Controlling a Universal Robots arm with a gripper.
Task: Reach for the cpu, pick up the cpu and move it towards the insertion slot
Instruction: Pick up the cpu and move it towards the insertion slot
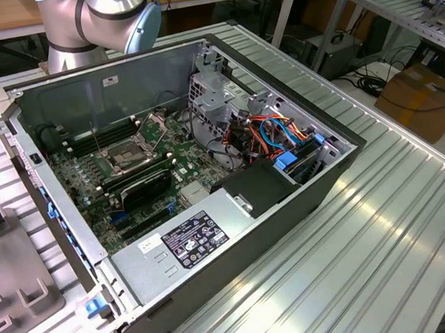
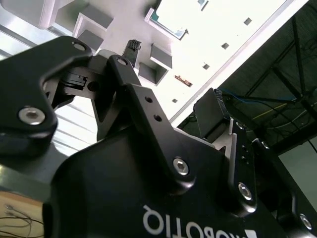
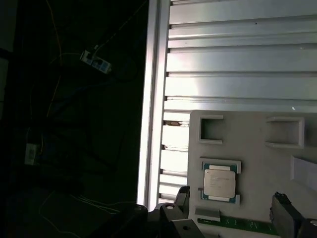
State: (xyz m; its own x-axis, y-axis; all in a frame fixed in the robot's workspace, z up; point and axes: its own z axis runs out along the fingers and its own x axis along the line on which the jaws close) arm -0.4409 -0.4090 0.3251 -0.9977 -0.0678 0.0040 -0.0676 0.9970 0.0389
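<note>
First wrist view showed the cpu (image 3: 219,182) lying flat in a grey tray (image 3: 247,136), near the wide, empty fingers (image 3: 286,217); it looked thin, light, stiff and fragile, best taken by two opposite edges

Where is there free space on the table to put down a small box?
The ribbed table is bare on the exterior view's right, between the computer case and the table's edge. Inside the case, board and cables crowd it; the grey tray takes the left.
</note>
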